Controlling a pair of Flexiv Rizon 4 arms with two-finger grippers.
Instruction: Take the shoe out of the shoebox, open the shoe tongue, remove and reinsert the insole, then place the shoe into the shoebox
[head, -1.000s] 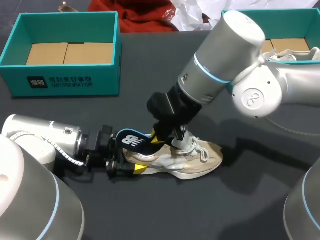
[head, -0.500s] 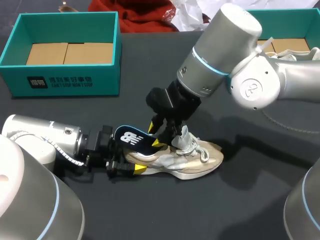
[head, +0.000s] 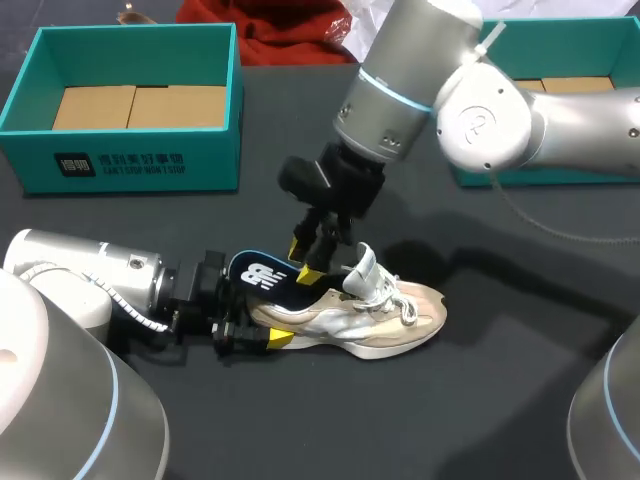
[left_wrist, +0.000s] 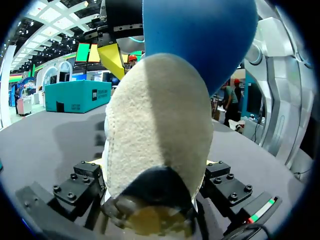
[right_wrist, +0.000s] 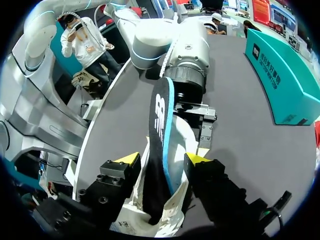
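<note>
A shoe (head: 375, 318) lies on the counter (head: 500, 400), lower middle of the frame, heel clamped in the left gripper (head: 258, 330). The right gripper (head: 305, 258), seemingly open, straddles the blue insole (head: 262, 275) jutting from it.

The head camera is looking down on the tabletop (head: 500, 400) from above; both wrist cameras are peering closely at the shared shoe (head: 380, 320).

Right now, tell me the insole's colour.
Insole: dark navy with a white logo, blue edge; best in the head view.
</note>
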